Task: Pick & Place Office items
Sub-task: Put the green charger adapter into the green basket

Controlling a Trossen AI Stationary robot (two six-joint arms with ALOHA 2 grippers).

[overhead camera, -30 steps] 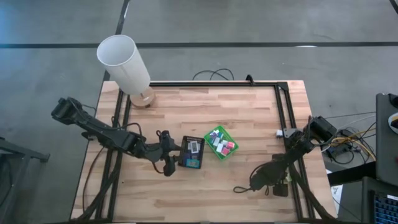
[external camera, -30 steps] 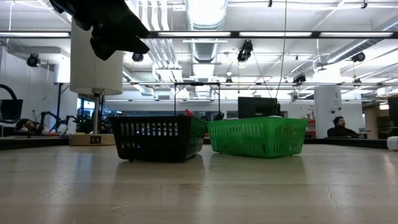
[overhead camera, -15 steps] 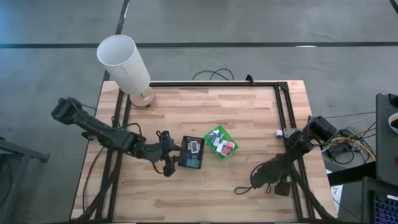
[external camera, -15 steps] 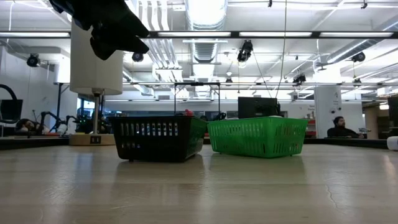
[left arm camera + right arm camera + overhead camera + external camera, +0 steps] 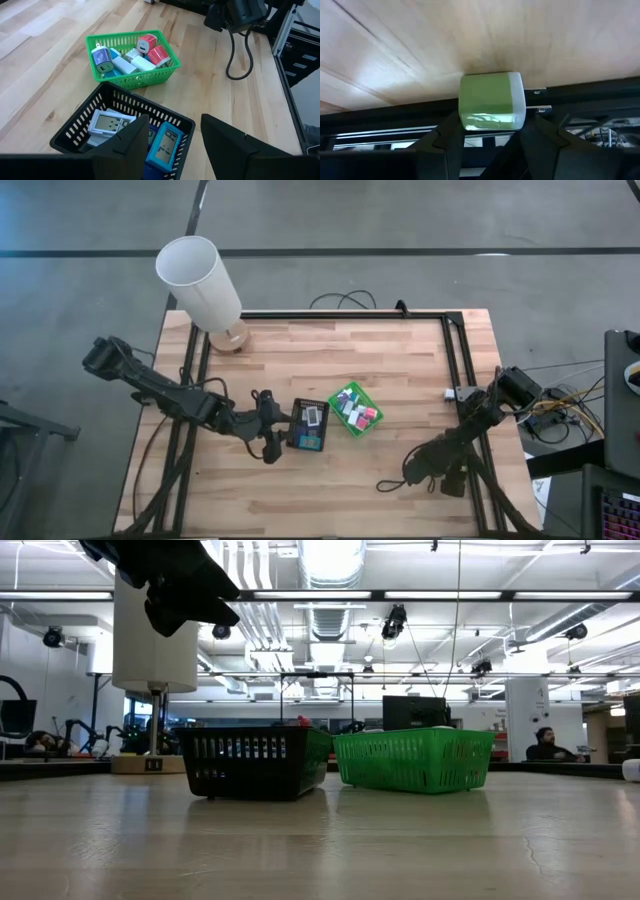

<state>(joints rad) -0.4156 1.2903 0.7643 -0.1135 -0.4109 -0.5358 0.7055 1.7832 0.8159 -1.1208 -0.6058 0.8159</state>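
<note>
1. Right gripper (image 5: 492, 134), at the near right edge of the wooden table (image 5: 390, 360): its fingers press against both sides of a green-and-white block (image 5: 490, 102), which is held over the table's edge.
2. Left gripper (image 5: 175, 122), left of centre: fingers spread with nothing between them, hovering well above the left rim of the black basket (image 5: 75, 127).
3. Black basket, contents: a flat white device with a screen (image 5: 107, 122) and, beside it, a flat blue device with a screen (image 5: 167, 142), both lying face up.
4. Green basket (image 5: 135, 77), just beyond the black one and close beside it: it holds small blocks packed together, among them a purple block (image 5: 101, 57), two pink blocks (image 5: 159, 54), white blocks (image 5: 136, 61) and a teal block (image 5: 112, 71).
5. Lamp (image 5: 200, 280) with a tall white shade, standing at the far left corner.
</note>
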